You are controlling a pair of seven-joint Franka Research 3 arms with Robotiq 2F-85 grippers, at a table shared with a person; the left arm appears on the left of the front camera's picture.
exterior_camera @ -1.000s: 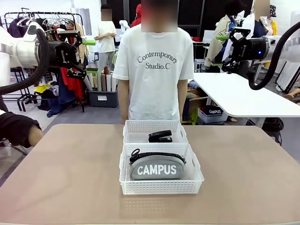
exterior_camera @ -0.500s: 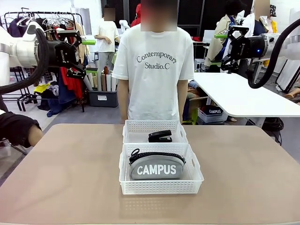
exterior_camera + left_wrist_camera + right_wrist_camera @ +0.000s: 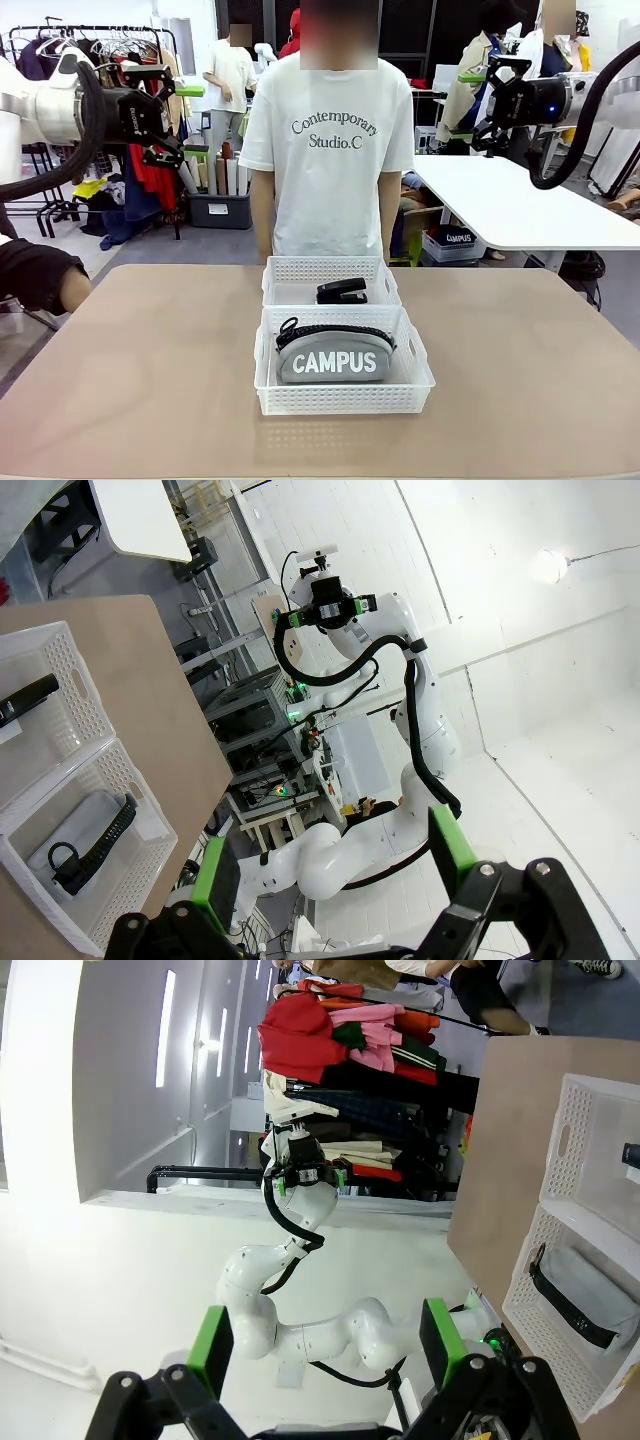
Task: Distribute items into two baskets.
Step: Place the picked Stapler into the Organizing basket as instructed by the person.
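The grey pouch (image 3: 334, 353) was seen in the near basket (image 3: 345, 399), the stapler (image 3: 342, 291) in the far basket (image 3: 290, 270). The left gripper (image 3: 168, 108) and right gripper (image 3: 484, 105) were raised, jaws fully open, nothing held. The pouch was judged soft and light, best pinched mid-body.

A grey pouch (image 3: 334, 353) with white "CAMPUS" lettering and a black stapler (image 3: 342, 291) sit in white lattice-sided baskets (image 3: 345, 398) on a tan table (image 3: 150, 370).
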